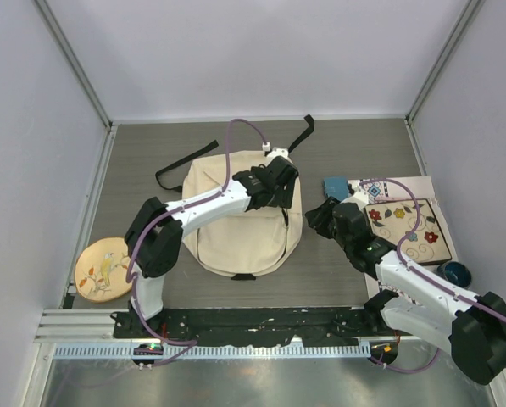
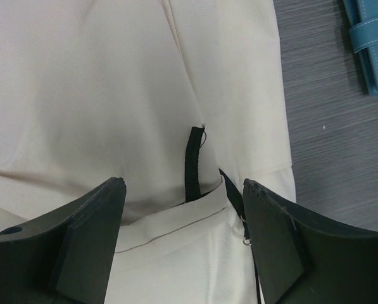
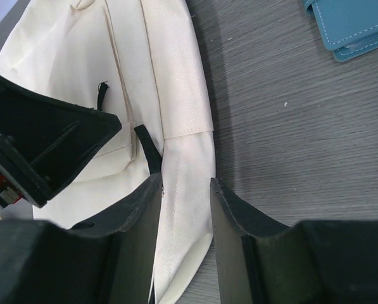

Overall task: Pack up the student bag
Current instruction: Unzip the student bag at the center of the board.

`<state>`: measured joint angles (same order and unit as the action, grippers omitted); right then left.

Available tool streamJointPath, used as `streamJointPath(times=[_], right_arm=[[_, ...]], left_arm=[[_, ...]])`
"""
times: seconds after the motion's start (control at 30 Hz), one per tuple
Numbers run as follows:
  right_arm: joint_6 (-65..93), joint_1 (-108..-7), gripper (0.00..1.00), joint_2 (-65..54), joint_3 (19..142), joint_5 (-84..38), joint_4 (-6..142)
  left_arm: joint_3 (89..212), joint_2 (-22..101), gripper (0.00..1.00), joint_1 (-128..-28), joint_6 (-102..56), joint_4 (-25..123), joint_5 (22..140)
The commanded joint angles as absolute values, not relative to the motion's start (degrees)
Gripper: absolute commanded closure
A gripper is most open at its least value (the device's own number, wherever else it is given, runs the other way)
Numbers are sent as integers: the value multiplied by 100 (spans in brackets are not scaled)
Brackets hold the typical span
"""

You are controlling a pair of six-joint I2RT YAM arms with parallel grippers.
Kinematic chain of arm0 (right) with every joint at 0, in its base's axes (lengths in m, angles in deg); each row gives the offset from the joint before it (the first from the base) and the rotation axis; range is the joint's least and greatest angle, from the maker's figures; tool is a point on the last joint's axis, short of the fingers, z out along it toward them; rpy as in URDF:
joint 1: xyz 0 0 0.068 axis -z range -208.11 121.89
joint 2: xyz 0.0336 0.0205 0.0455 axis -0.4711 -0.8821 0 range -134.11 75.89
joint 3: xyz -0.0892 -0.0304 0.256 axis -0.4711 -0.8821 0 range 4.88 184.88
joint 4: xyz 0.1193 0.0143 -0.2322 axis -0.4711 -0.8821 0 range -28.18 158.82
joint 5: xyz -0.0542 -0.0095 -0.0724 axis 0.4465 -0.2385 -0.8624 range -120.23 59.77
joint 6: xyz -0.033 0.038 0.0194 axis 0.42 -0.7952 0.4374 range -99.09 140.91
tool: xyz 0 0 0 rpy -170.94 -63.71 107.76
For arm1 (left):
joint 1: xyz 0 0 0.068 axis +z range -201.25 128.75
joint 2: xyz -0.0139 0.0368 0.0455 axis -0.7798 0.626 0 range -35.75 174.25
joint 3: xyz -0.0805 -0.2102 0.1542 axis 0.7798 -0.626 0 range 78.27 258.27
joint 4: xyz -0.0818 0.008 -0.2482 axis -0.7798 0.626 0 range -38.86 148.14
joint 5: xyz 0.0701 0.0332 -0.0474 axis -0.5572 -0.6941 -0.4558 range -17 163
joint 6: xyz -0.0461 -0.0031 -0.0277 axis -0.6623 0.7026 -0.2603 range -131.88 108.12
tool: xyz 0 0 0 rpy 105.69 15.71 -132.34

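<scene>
left gripper [image 2: 182, 190]: jaws released, wide gap, nothing held. It hovers over the student bag [image 1: 236, 237]; can't tell if the tips touch the cloth

- cream fabric fills everything ahead of and between its fingers [image 2: 87, 247]
- short black tab [image 2: 193, 161] stands upright just ahead of the gap, roughly centred, where a seam meets a folded fabric edge
- a black zip line runs down by the right-hand finger, with a small metal ring [image 2: 245, 239] next to that finger's inner face
- bag's edge and bare table [image 2: 328, 158] lie beyond the right-hand finger; teal wallet [image 2: 372, 38] sits further out that way, well ahead, apart from the bag

right gripper [image 3: 183, 183]: jaws parted, narrow gap, not clenched. The side edge of the bag shows in the gap. Can't tell whether the pads touch the fabric

- a black strip of the bag sits just at the tip of its left-hand finger
- the left gripper's black body fills that side of the right wrist view, just beside the right fingers, over the bag
- bare table is on the other side, with the teal wallet far ahead

top view: bag lies flat mid-table, and both grippers are about midway along its right side, apart, the left over the bag and the right just off its edge. Black straps [image 1: 185, 165] trail off the bag's far end, beyond the left gripper. Flower-patterned board [image 1: 405, 227] lies beside the right arm's wrist, on the side away from the bag. Round wooden disc with a bird [image 1: 102, 270] is back by the left arm's base, well apart from either gripper
</scene>
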<state>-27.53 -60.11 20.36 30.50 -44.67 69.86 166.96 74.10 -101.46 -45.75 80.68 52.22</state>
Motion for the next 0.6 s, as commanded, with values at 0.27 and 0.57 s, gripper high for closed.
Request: streamJointPath(times=[0.27, 0.57], right_arm=[[-2813, -5983, 62, 2148, 3081, -4474, 6997], [-2813, -5992, 63, 2104, 3098, -4421, 7040]], left_arm=[[17276, 7684, 43, -10108, -4370, 8392, 4891], [17433, 7921, 54, -10099, -4405, 8445, 4936]])
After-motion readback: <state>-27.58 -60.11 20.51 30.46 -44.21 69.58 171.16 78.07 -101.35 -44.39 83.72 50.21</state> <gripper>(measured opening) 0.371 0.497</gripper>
